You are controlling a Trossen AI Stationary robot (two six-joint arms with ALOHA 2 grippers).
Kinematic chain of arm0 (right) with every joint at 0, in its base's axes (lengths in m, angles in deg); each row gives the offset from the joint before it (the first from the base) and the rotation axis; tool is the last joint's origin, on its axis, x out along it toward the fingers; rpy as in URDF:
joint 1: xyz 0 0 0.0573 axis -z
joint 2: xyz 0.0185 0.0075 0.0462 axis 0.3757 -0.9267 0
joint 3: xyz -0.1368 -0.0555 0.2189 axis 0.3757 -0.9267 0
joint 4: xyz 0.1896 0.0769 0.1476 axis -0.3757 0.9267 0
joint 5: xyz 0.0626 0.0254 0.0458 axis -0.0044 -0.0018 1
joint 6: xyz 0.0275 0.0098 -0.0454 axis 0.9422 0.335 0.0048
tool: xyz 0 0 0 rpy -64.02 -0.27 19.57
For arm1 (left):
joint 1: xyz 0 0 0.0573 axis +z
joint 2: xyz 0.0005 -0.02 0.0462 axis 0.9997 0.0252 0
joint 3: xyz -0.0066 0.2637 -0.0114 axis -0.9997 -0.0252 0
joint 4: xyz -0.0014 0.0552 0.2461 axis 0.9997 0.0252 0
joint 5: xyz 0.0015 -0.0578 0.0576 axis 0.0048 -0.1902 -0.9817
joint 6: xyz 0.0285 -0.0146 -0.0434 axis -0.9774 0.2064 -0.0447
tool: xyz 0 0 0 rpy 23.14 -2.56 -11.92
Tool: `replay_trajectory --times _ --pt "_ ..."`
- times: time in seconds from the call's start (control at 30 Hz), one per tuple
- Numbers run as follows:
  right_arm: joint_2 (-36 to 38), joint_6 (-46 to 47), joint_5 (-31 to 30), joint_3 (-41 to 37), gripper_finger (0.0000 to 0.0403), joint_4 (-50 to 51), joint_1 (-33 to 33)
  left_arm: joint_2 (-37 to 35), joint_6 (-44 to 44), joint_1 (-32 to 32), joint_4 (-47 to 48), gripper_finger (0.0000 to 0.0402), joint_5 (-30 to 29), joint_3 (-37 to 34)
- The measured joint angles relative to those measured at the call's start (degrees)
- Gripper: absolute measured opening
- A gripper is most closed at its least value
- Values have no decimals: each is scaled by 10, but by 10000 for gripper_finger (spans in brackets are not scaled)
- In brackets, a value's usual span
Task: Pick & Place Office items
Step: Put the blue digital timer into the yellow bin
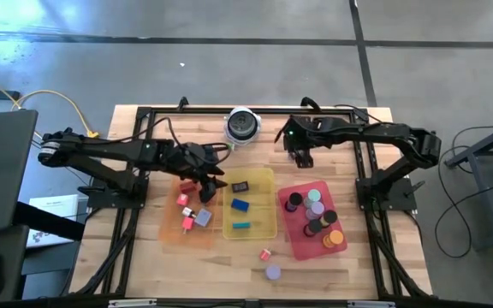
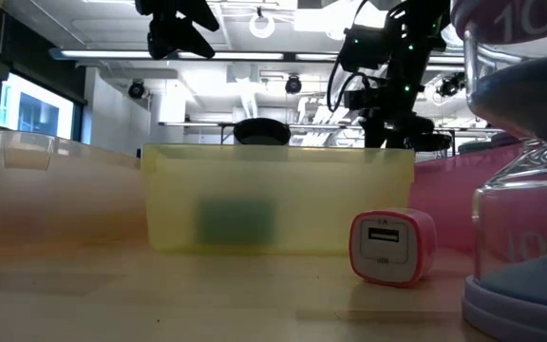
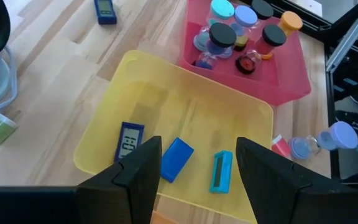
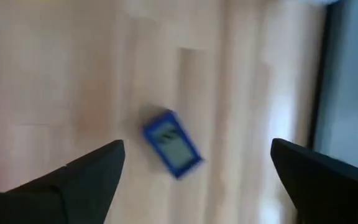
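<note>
My left gripper [image 3: 197,171] [image 1: 209,181] hovers open above the yellow tray [image 1: 268,175], nothing between its fingers. In that tray lie a small black display [image 3: 128,142], a blue block [image 3: 176,158] and a teal block [image 3: 221,171]. My right gripper [image 4: 197,180] [image 1: 302,156] stands wide open over the table's far part. Below it, between its fingers and apart from both, a small blue display piece [image 4: 171,143] lies flat on the wood. The red tray [image 1: 291,244] holds several sand timers [image 1: 315,210]. The orange tray [image 1: 171,231] holds red, pink and grey bits [image 1: 191,214].
A round silver-and-black object [image 1: 242,125] stands at the far edge between the arms. A red-and-white cube [image 1: 265,253] [image 2: 392,247] and a purple-capped sand timer [image 1: 273,272] lie loose on the wood near the front edge. Black frame rails [image 1: 362,171] run along the table's sides.
</note>
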Motion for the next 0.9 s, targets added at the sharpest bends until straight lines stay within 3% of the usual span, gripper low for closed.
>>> replay_trajectory --times 0.1,0.37,0.6,0.9 --pt "0 11 -28 0 397 -4 2 0 0 2 2 200 4 0" --pt "-22 -10 6 0 386 -4 31 0 1 1 0 200 5 0" --pt "-69 -78 73 0 368 -8 34 0 7 1 0 200 5 0" --pt "-131 -97 60 0 346 -21 34 2 4 1 2 200 4 -2"
